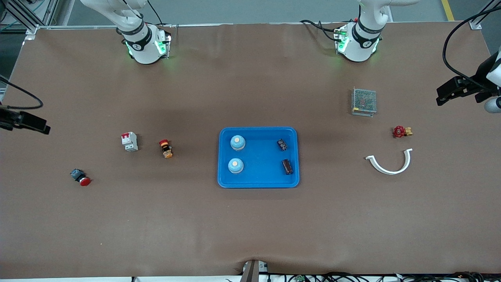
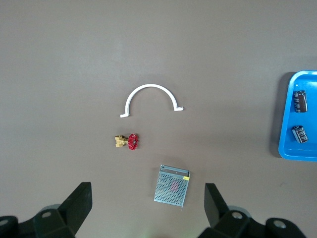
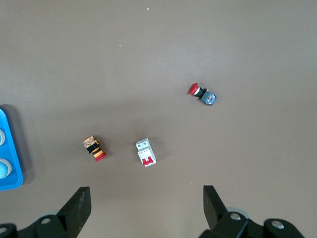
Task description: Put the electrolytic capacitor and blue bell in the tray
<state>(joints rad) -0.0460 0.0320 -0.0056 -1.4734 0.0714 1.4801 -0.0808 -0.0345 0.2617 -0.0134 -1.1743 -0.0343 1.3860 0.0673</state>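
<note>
Two blue bells [image 1: 237, 154] sit along the tray [image 1: 258, 183] edge toward the right arm's end, two capacitors [image 1: 285, 155] along the other, so the sorting looks finished. Left gripper [image 2: 146, 208] and right gripper [image 3: 143, 208] are spread and empty over the table's ends.

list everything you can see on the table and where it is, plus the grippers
tray: one, bright blue, mid-table
blue bells: two, pale blue, in the tray, toward the right arm's end
capacitors: two, dark, in the tray, toward the left arm's end
circuit breaker: one, white and red, toward the right arm's end
small switch: one, red, black and orange, beside the breaker
push button: one, red cap, nearer the front camera than the breaker
mesh box: one, silver, toward the left arm's end
valve: one, red and brass
curved clip: one, white
left gripper: open, above the mesh box
right gripper: open, above the breaker
</note>
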